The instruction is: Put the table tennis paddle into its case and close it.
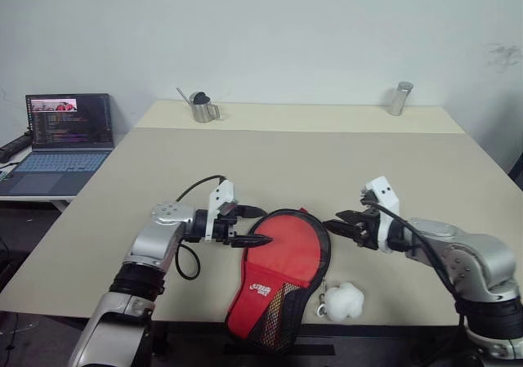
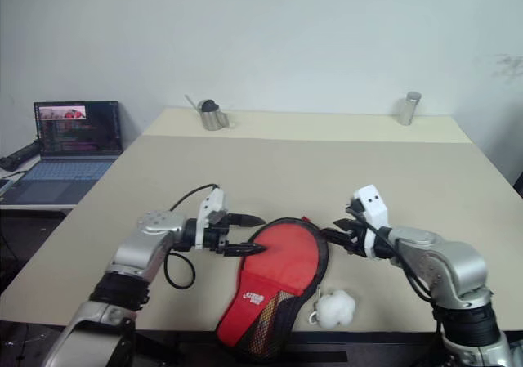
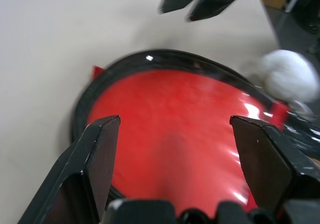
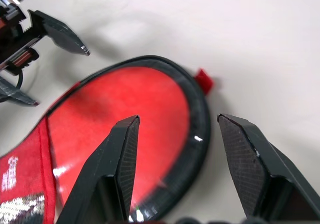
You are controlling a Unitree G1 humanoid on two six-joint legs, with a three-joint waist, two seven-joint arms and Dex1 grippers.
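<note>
Lying flat near the front edge of the table (image 1: 343, 150), the case (image 1: 274, 297) shows its red side upward, with the white logo and the black mesh pocket on the narrow end that points toward the robot. At the wide round end a glossy red face with a black rim is visible; this seems to be the table tennis paddle (image 1: 288, 244) resting in the opened case, but it is not possible to tell how deep it sits inside. A small red tab sticks out at the far rim of the case.

The left gripper (image 1: 245, 226) is at the left edge of the round end, its two black fingers spread wide, one above the other, and holding nothing. The right gripper (image 1: 343, 224) is just beside the right edge of the round end; its fingers are also apart and empty, pointing toward the case.

A white fluffy ball (image 1: 343, 302) lies on the table just right of the case's narrow part. On the far side of the table stand a small metal watering can (image 1: 201, 107) and a metal cup (image 1: 400, 98), well apart. A laptop (image 1: 61, 142) is open on a lower surface to the left.
</note>
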